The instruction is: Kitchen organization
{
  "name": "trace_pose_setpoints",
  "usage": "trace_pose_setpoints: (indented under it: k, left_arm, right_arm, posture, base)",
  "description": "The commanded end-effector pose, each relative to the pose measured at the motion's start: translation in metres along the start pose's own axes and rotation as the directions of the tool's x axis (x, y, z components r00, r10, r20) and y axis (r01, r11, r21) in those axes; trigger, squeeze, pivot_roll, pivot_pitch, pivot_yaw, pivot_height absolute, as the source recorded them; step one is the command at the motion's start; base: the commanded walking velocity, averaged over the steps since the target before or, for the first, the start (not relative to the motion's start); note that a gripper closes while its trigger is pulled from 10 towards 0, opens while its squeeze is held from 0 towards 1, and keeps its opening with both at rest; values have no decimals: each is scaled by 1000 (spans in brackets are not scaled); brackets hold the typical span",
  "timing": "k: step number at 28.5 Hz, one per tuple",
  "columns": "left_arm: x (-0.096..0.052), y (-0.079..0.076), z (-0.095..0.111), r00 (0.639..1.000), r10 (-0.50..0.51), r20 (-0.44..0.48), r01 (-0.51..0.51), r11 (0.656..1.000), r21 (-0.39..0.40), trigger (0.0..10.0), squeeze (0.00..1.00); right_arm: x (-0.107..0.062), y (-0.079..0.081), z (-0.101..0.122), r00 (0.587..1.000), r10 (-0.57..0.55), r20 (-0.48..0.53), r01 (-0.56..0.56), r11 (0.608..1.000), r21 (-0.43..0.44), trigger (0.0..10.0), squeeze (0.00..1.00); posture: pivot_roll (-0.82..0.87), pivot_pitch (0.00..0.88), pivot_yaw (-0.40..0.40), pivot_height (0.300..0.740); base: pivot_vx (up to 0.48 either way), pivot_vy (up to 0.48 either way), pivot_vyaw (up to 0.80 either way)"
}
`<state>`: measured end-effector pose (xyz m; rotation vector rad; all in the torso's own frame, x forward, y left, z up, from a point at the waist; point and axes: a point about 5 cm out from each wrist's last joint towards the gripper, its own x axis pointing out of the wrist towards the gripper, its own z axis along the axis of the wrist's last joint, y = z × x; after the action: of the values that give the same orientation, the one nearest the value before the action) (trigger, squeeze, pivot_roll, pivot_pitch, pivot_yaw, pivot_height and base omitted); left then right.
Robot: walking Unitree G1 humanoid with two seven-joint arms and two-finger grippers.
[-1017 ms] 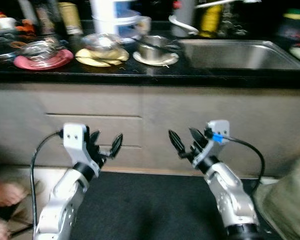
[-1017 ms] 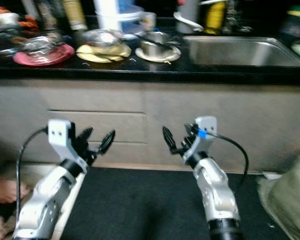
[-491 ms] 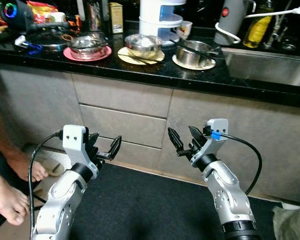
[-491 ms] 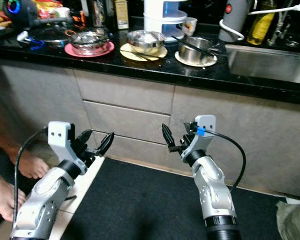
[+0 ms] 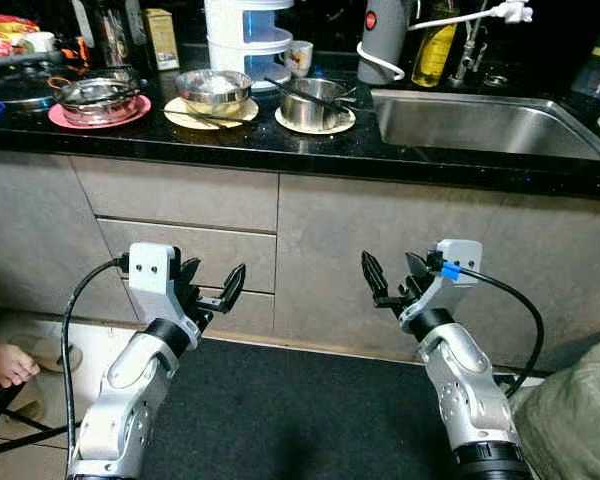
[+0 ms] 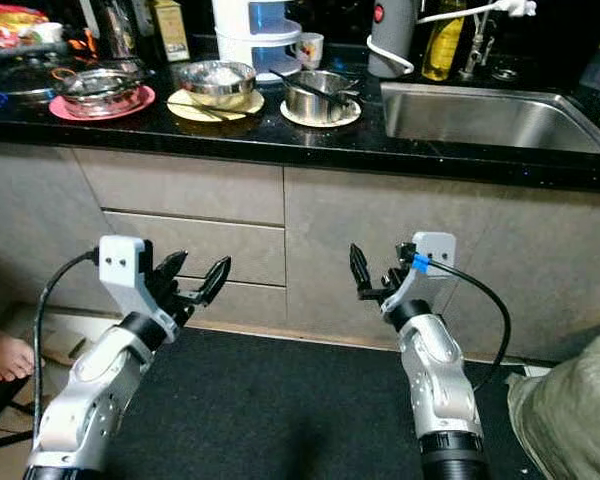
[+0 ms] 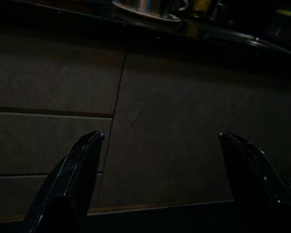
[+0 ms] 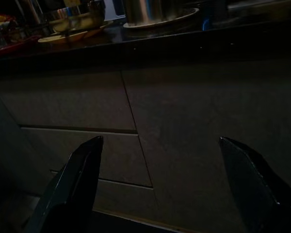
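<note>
While the robot stands before the bench (image 5: pixel 280 150), nothing is in hand yet, so the step looks like an approach, and doing it well means closing in squarely on the front edge and raising the arms only once the dishes are within reach. Largest is the sink (image 5: pixel 480 125), set into the bench toward its right end. Left of it, along the middle of the bench, sit three steel vessels in a row: a pot (image 5: pixel 308 103) on a white plate, a bowl (image 5: pixel 213 90) on a yellow plate, and a bowl on a pink plate (image 5: pixel 98 110) nearer the left end. These are likely the things to tidy. Both arms hang well below the bench edge, in front of the grey cupboard fronts. The left gripper (image 5: pixel 212 288) has its fingers spread and empty; the right gripper (image 5: pixel 392 282) likewise holds nothing, fingers released. A person's bare foot (image 5: pixel 5 362) rests on the floor at the far left, so any sidestep that way needs care.

Eye views give the whole bench top and sink; the dark wrist views give the drawer seams close up, with the pot's lower part peeking over the edge in both and the bowl on the yellow plate beside it in the right one.
</note>
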<state>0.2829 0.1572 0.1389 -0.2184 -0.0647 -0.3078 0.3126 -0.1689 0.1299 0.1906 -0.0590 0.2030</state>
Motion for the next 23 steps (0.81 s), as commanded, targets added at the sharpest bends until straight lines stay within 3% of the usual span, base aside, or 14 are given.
trace_pose_setpoints:
  k: [1, 2, 3, 5, 6, 10, 11, 12, 23]
  left_arm:
    - [0, 2, -1, 1000, 7, -1, -7, 1000, 2, 10000, 0]
    - [0, 2, -1, 1000, 7, -1, -7, 1000, 2, 10000, 0]
    - [-1, 2, 1, 1000, -6, 20, 6, 1000, -7, 10000, 1000]
    - [0, 2, 3, 999, -11, 31, 11, 1000, -1, 10000, 1000]
    - [1, 1, 5, 999, -14, 40, 15, 1000, -2, 10000, 1000]
    - [3, 1, 6, 999, -13, 36, 13, 1000, 8, 10000, 1000]
    - [4, 1, 7, 999, -12, 33, 11, 1000, 16, 10000, 239]
    - [5, 1, 8, 999, -11, 33, 10, 1000, 25, 10000, 0]
    - [12, -5, 12, 999, -16, 51, 15, 1000, 27, 10000, 0]
  right_arm:
    - [2, 1, 2, 1000, -1, 12, 1, 1000, -5, 10000, 1000]
    - [2, 1, 2, 1000, -1, 12, 1, 1000, -5, 10000, 1000]
    - [3, 2, 3, 1000, -1, 15, 1, 1000, 2, 10000, 1000]
    - [5, 3, 3, 1000, 7, 13, -7, 1000, 20, 10000, 1000]
    - [7, 5, 3, 1000, 15, 16, -16, 999, 36, 10000, 0]
    - [9, 8, 4, 1000, 21, 17, -22, 999, 43, 10000, 0]
    - [10, 9, 4, 1000, 24, 18, -24, 999, 43, 10000, 0]
    - [12, 10, 5, 1000, 25, 19, -26, 999, 41, 10000, 0]
    - [26, 22, 20, 996, 63, 57, -65, 998, 24, 10000, 0]
  posture:
    - [-71, 0, -64, 740]
    - [-71, 0, -64, 740]
    - [-67, 0, -59, 740]
    - [-65, 0, -58, 740]
    - [-63, 0, -57, 740]
    - [-58, 0, -55, 740]
    - [-57, 0, -56, 740]
    - [-54, 0, -56, 740]
    - [-52, 0, -58, 740]
  base:
    - [0, 0, 0]
    - [0, 0, 0]
    - [0, 0, 0]
    - [0, 0, 0]
    - [0, 0, 0]
    - [0, 0, 0]
    - [0, 0, 0]
    - [0, 0, 0]
    - [0, 0, 0]
